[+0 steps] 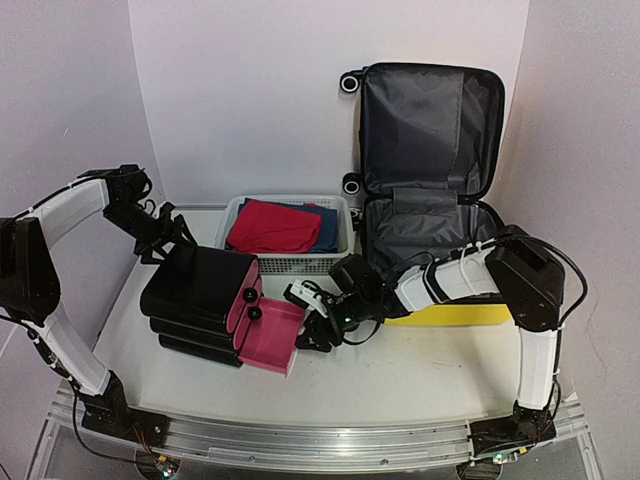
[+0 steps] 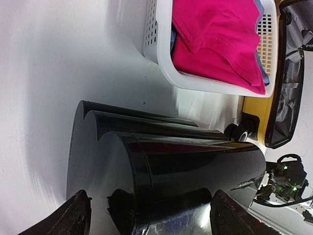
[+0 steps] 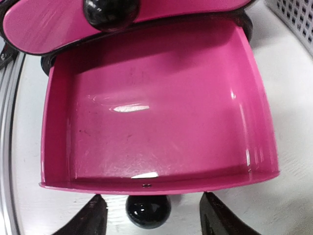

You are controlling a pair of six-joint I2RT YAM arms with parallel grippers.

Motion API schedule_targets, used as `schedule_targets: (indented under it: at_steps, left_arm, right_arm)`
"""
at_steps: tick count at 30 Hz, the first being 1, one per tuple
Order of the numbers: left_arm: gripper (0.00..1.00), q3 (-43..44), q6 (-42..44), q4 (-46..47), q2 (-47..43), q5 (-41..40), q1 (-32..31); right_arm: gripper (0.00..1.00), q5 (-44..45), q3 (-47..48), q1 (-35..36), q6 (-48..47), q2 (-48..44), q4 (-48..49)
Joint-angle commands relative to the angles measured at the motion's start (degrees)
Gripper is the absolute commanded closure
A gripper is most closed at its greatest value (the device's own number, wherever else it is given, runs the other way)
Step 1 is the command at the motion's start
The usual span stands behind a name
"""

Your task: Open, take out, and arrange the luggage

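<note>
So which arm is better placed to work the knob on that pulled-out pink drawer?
Right. The right gripper is open with the pink drawer's black knob between its fingers. The left gripper is open astride the black case, away from the drawers.

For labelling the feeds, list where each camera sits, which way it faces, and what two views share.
Top external: above, behind the arm bases, facing the table and yellow hard-shell suitcase; left arm and right arm show.
Left wrist: on left arm, facing along the glossy black drawer case toward white mesh plastic basket; left gripper shows.
Right wrist: on right arm, facing down into the open pink plastic drawer; right gripper shows.
Shared: top and left wrist show case, basket.
</note>
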Motion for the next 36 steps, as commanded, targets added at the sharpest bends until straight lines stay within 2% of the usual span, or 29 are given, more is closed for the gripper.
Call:
schedule_targets:
  at_steps: [1,3,6,10,14,17,20,26,30,36]
  left_arm:
    - [0.16,3.4,0.0,-0.5,-0.5,-3.1,-0.2]
    - [0.15,4.4,-0.3,-0.3,-1.1,-4.7,-0.2]
    - [0.14,5.2,-0.3,1.0,-3.0,-6.2,-0.2]
    - [0.12,4.1,0.0,4.3,-6.4,-8.0,-0.2]
    - [0.10,2.7,-0.6,7.2,-10.2,-12.5,-0.2]
    - [0.08,1.8,-2.8,10.1,-12.9,-18.7,-0.1]
    - [0.03,0.9,-6.1,14.1,-14.4,-25.9,0.0]
    - [0.00,-0.4,-12.9,19.2,-12.3,-36.3,0.0]
    - [0.00,-2.9,-16.1,23.2,-10.4,-40.0,-0.1]
    - [0.00,-8.0,-20.9,29.4,-8.9,-40.4,-0.1]
  right_arm:
    - [0.18,4.4,4.7,-0.3,-3.1,-6.7,-4.9]
    - [0.09,5.2,6.5,-0.9,-5.1,-9.0,-10.2]
    - [0.02,7.2,8.2,-2.5,-7.4,-13.5,-17.2]
    - [0.02,12.5,7.0,-6.7,-5.4,-19.7,-21.4]
    - [0.02,21.6,7.3,-12.7,2.1,-23.4,-28.4]
    - [0.02,28.7,9.2,-18.1,9.1,-24.0,-36.3]
    - [0.02,29.6,12.7,-24.0,16.7,-22.4,-45.6]
    - [0.02,27.7,22.2,-30.4,21.4,-14.2,-62.1]
    - [0.02,26.0,28.0,-31.8,23.5,-8.0,-69.0]
    - [0.02,22.0,35.0,-31.8,22.9,-0.3,-75.3]
